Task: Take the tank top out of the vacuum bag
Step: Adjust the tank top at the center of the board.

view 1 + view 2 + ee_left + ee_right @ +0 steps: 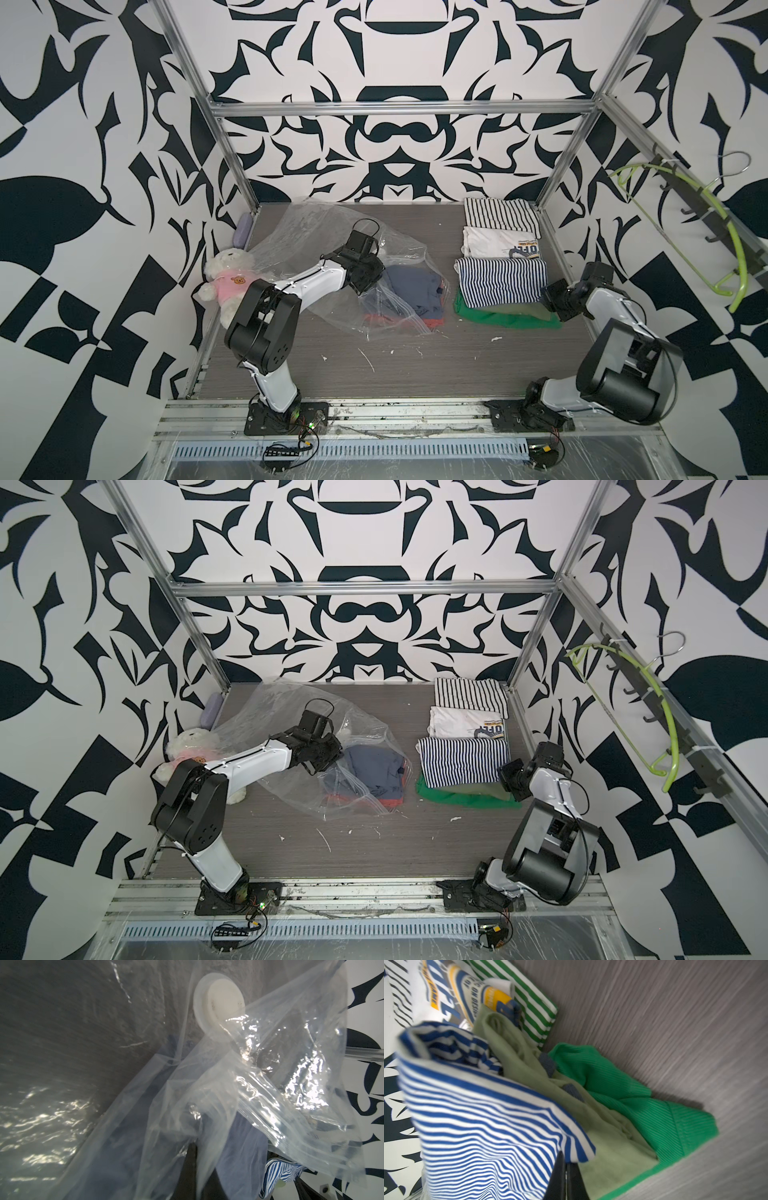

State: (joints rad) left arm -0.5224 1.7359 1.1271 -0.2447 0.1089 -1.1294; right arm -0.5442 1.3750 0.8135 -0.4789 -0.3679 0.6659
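The clear vacuum bag (316,232) (274,712) lies crumpled on the left half of the table, its round white valve cap (224,997) showing. My left gripper (370,278) (199,1147) is shut on a fold of the bag's film and holds it raised. Inside the bag lie a folded blue-grey garment (411,291) (245,1147) and a red one (378,320); I cannot tell which is the tank top. My right gripper (550,297) (564,1159) is shut and holds the corner of a blue-striped garment (500,280) (477,1126) on the right-hand pile.
The right pile holds an olive garment (602,1147) and a green one (507,318). Behind it lie a white printed tee (498,245) and a black-striped top (498,214). A teddy bear (226,278) and a purple case (241,232) sit at the left edge. A green hanger (706,232) hangs right.
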